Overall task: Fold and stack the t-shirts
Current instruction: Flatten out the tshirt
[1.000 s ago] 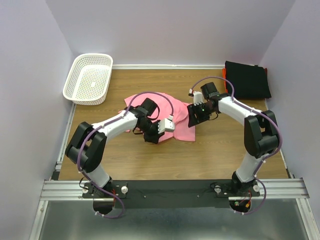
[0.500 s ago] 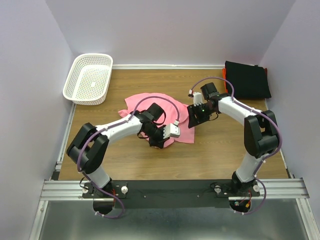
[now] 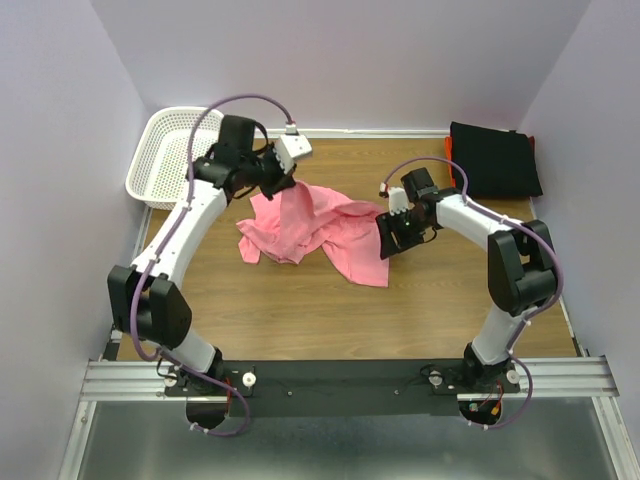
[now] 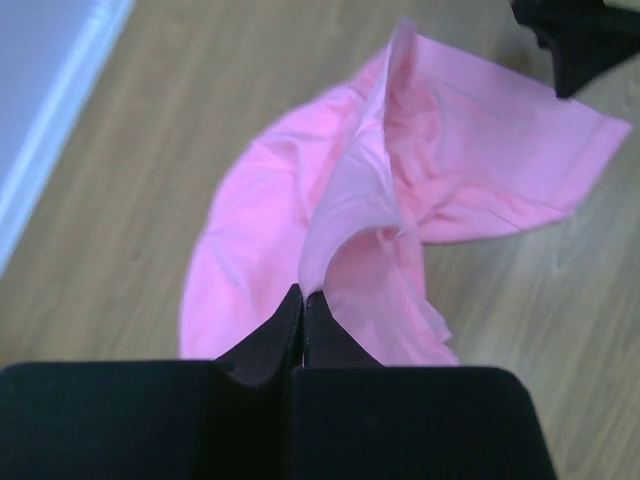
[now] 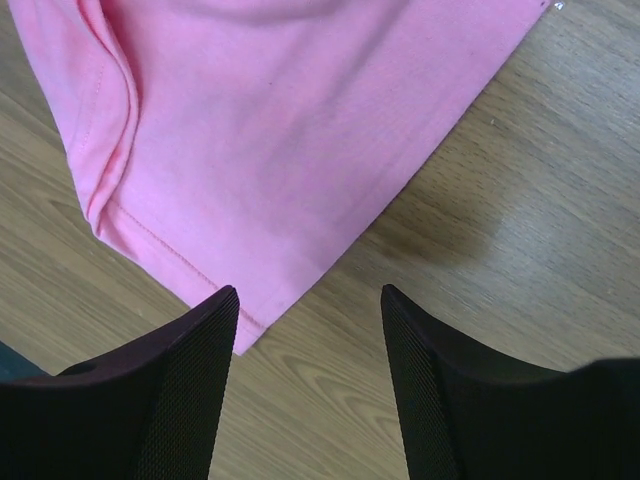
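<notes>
A pink t-shirt lies crumpled in the middle of the wooden table. My left gripper is shut on a pinch of its cloth at the far left edge and holds that part raised; in the left wrist view the cloth rises to the closed fingertips. My right gripper is open and empty, low over the shirt's right hem. In the right wrist view the hem lies just beyond the spread fingers. A folded black t-shirt lies at the far right.
A white plastic basket stands at the far left corner, just behind my left arm. An orange garment edge peeks from under the black shirt. Walls close the table on three sides.
My left gripper has swung from the shirt's near middle to its far left edge, dragging cloth with it and lifting a fold of the shirt. The right gripper has stayed put.
</notes>
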`<control>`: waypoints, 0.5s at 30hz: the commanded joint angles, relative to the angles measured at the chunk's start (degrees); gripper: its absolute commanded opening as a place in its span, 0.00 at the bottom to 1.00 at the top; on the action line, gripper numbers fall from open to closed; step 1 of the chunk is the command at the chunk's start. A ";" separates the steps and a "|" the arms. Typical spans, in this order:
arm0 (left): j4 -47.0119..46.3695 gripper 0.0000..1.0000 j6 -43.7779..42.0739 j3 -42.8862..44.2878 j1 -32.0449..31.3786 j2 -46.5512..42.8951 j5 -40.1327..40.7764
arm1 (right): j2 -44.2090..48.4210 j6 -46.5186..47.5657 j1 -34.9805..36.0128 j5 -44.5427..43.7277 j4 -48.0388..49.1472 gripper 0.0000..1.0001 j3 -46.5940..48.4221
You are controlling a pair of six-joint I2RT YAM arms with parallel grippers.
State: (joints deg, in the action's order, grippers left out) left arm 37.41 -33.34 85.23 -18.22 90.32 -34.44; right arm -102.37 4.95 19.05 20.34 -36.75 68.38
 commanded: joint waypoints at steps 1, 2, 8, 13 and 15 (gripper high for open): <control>-3.74 0.00 5.21 3.18 2.22 -2.96 4.37 | -2.48 -0.73 -0.15 -0.74 -1.13 0.67 1.67; -4.88 0.00 6.09 3.19 2.66 -2.96 4.38 | -2.66 -0.73 -0.24 -0.56 -1.13 0.67 1.67; -10.33 0.00 9.96 2.13 5.29 -3.49 9.99 | -3.80 -0.91 -0.06 -1.18 -1.04 0.68 0.27; -12.36 0.00 11.72 2.92 6.97 -2.96 11.58 | -2.84 -0.64 0.37 -2.32 -1.22 0.65 -1.93; -12.45 0.00 11.90 3.10 7.23 -2.44 11.06 | -2.05 -0.73 1.86 -2.32 -1.22 0.64 -2.72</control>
State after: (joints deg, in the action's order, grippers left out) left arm 27.64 -23.66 87.59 -11.64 87.39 -25.32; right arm -105.34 4.51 19.27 19.97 -36.67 67.90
